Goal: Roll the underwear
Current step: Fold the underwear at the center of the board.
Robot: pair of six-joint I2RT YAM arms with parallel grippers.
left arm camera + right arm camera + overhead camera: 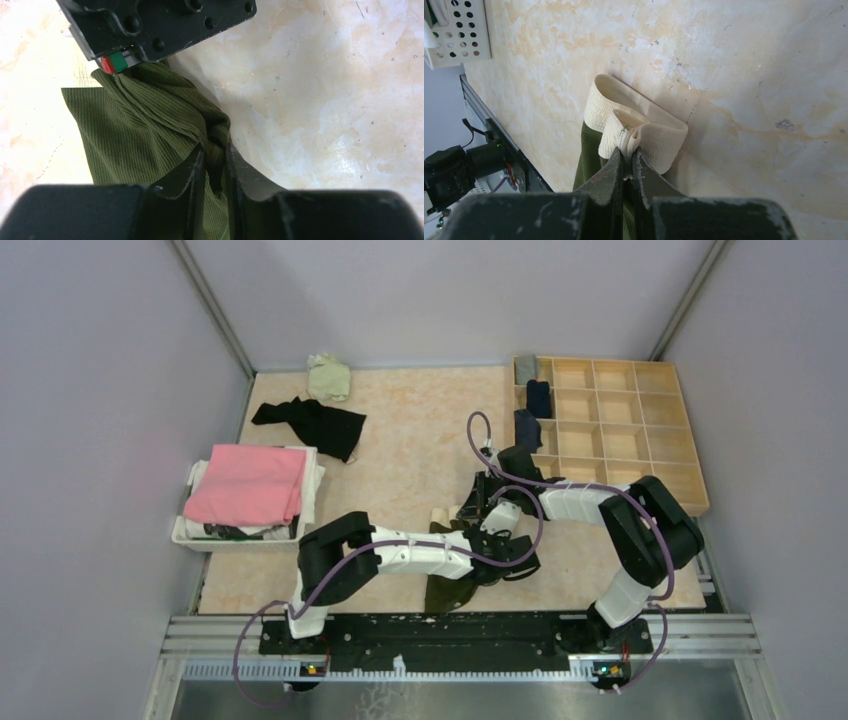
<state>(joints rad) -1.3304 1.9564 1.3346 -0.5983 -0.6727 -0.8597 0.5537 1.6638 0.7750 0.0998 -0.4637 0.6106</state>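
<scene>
Bench view from above: the olive underwear lies crumpled at the middle of the near edge, partly under both arms. The left gripper has its jaws drawn close together, pinching a bunched fold of the ribbed olive cloth, which spreads flat on the bench beyond the fingers. The right gripper has its jaws pressed together on the cream waistband, which stands up in a doubled loop off the surface. Both grippers meet just beside each other over the garment.

A white basket at the left edge carries a folded pink cloth. A black garment and a pale green garment lie near the far left corner. A wooden compartment tray fills the far right corner. Its leftmost column holds a grey piece and two navy pieces.
</scene>
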